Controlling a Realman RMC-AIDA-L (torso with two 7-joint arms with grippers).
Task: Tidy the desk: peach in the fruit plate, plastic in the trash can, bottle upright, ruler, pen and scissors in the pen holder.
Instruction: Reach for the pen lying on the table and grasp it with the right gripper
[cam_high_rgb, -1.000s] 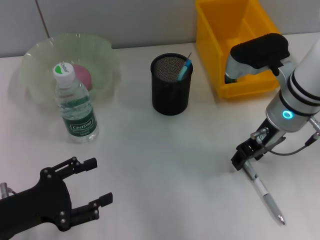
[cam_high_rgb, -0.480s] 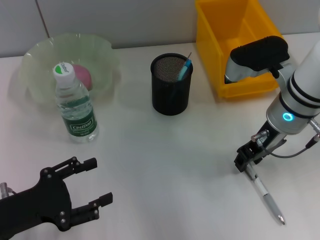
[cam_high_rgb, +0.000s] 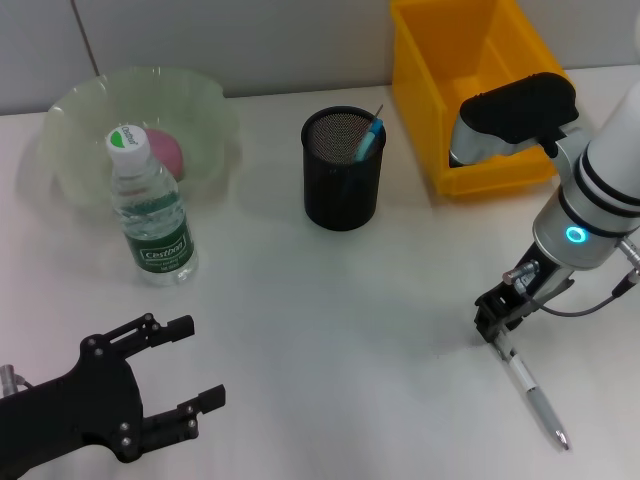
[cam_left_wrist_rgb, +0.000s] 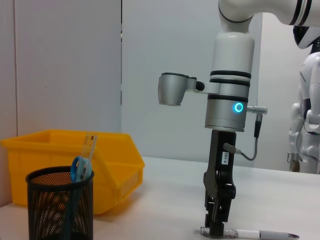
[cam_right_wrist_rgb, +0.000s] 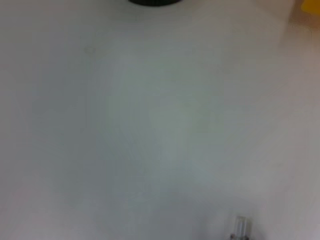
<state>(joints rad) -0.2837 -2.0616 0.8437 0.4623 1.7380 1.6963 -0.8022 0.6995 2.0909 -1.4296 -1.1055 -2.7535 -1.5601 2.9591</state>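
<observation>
The right arm reaches down steeply from the robot's right side, its white forearm with a lit blue ring pointing almost straight at the desk (cam_high_rgb: 330, 320). Its black right gripper (cam_high_rgb: 497, 325) stands upright with its tips at the desk, set over the blunt end of the pen (cam_high_rgb: 530, 390). From the left wrist view the fingers (cam_left_wrist_rgb: 216, 220) look drawn close together about that end, though whether they truly pinch the pen cannot be told. The pen lies flat on the desk, its pointed tip aimed away from the gripper toward the robot's near right.

The left gripper (cam_high_rgb: 185, 375) hovers low at the near left, parked, its black fingers spread wide and holding nothing.

The holder (cam_high_rgb: 343, 168) stands mid-desk toward the back, with the scissors (cam_high_rgb: 370, 138) standing inside it (blue handles up at the rim) and the ruler (cam_left_wrist_rgb: 89, 146) poking up beside them. Just to its right, at the back, sits the yellow can (cam_high_rgb: 470, 90), near the right arm's elbow.

At the back left is the plate (cam_high_rgb: 70, 120) with the peach (cam_high_rgb: 163, 150) resting in it. The bottle (cam_high_rgb: 150, 215) stands upright, cap on, just in front of the plate and partly hiding the peach.
</observation>
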